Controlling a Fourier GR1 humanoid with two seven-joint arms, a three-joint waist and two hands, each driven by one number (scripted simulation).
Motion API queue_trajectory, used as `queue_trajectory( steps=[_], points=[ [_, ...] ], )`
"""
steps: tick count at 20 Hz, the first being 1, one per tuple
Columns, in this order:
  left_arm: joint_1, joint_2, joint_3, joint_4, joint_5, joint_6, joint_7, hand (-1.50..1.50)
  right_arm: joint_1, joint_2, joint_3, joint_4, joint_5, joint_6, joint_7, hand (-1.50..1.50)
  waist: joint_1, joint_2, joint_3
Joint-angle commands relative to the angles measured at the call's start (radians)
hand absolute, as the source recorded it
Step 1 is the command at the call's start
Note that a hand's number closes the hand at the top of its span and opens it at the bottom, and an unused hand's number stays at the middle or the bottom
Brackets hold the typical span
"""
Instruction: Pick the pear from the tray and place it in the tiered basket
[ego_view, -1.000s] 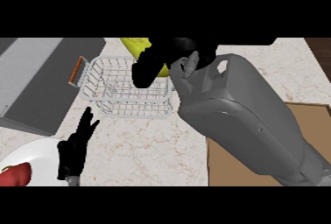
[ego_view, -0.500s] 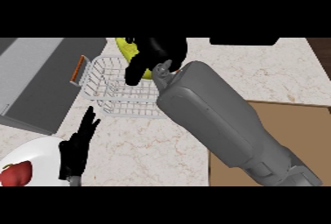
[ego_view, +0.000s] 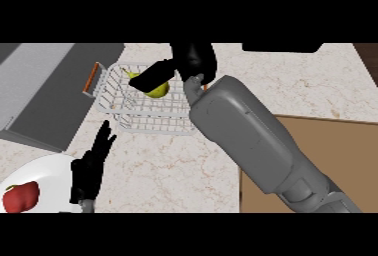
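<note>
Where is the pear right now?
In the head view, the pear sits upper centre, in the wire basket, with the right hand above it.

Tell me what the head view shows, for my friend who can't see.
The robot's right hand is above a yellow pear in the white wire tiered basket on the marble counter. Its left hand rests open beside a white plate with a red fruit.

Even, soft light — faint shadows, no glare.
</note>
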Motion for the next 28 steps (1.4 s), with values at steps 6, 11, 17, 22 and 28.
queue_trajectory(
  steps=[6,11,17,22,28],
  points=[
    [0.028,0.004,0.015,0.030,-0.011,0.013,0.049,0.00,-0.018,-0.042,-0.116,-0.033,-0.060,-0.218,-0.130,-1.50,-0.031,-0.002,-0.005],
    [0.064,0.002,0.033,0.023,0.002,0.020,0.047,0.00,0.056,-0.186,-0.168,-0.147,0.019,-0.281,-0.011,-1.50,-0.061,-0.011,-0.005],
    [0.093,0.018,0.056,0.021,0.018,-0.005,0.012,0.00,0.227,-0.361,-0.279,-0.383,-0.035,-0.198,0.096,-1.50,-0.072,-0.013,-0.005],
    [0.099,0.022,0.079,0.031,0.033,-0.011,0.003,0.00,0.475,-0.533,-0.448,-0.584,-0.246,-0.028,0.006,-1.50,-0.092,-0.011,-0.003],
    [0.079,0.014,0.053,0.004,0.013,-0.012,0.032,0.00,0.715,-0.633,-0.691,-0.671,-0.524,0.210,-0.115,-1.50,-0.078,-0.007,-0.003]
  ],
)
